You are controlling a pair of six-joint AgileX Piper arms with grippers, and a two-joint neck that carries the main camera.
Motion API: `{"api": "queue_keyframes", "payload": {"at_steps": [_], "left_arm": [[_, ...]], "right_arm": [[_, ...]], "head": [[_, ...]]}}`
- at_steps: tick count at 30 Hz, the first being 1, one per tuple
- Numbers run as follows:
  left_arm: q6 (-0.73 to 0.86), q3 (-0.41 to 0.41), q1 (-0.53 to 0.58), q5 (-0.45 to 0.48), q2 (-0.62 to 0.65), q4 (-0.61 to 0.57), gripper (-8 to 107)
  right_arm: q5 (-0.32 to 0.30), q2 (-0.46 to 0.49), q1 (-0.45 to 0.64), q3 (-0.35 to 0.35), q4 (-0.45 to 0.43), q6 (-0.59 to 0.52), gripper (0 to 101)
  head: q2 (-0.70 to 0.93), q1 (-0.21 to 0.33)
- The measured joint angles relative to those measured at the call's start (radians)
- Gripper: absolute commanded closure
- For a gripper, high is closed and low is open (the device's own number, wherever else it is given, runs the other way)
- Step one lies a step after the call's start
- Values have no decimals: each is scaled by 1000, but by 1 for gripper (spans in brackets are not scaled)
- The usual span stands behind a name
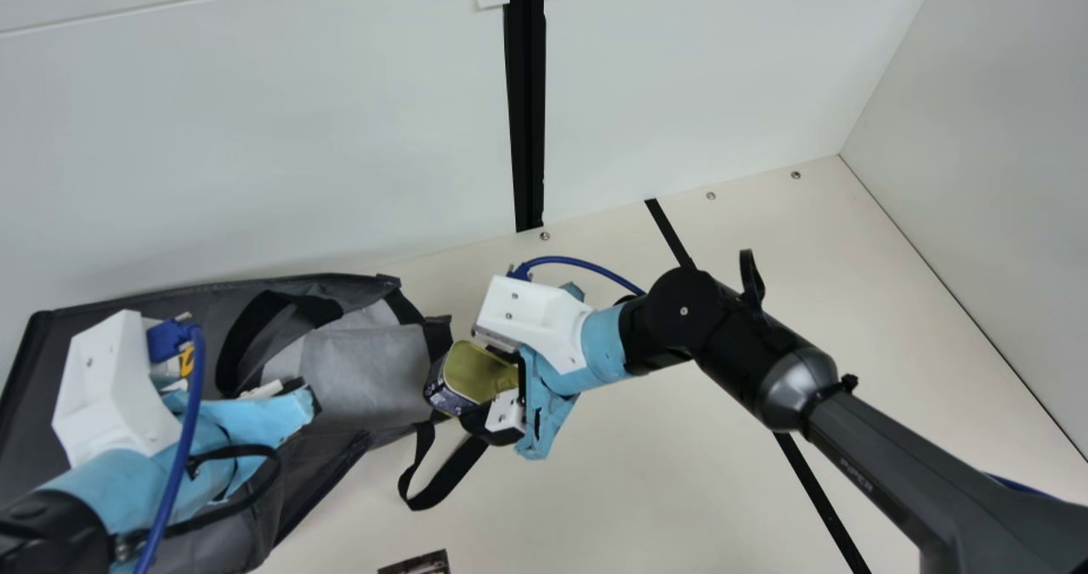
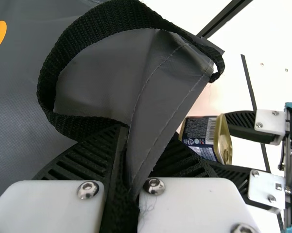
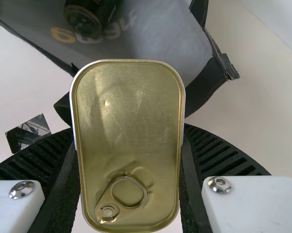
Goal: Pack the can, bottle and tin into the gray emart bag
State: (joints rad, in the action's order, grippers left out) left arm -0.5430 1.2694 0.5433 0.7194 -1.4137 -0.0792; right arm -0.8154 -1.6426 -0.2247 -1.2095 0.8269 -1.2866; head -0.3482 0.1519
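At main-view three o'clock from the bag [image 1: 365, 370], tin [image 1: 478, 370] clamped by right gripper [image 3: 130, 138], bag pinched by left gripper [image 2: 146, 135]; loading step judged; insertion needed.

**White Walls Hem In a Cream Table!**

And there's your back wall [image 1: 255, 132], pale and smooth, split by a black upright bar [image 1: 527, 98]! Look right: a side wall [image 1: 1003, 174] meets it at the corner. Below you, the cream table [image 1: 663, 480] carries a slanting black strip [image 1: 668, 232], with small screws [image 1: 711, 196] dotting its far edge, all under soft light!
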Motion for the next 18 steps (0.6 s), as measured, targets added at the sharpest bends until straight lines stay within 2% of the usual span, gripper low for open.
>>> {"api": "queue_keyframes", "payload": {"at_steps": [18], "left_arm": [[0, 0, 0, 0, 0, 0, 89]], "right_arm": [[-20, -120, -42, -128, 30, -14, 101]], "head": [[0, 0]]}}
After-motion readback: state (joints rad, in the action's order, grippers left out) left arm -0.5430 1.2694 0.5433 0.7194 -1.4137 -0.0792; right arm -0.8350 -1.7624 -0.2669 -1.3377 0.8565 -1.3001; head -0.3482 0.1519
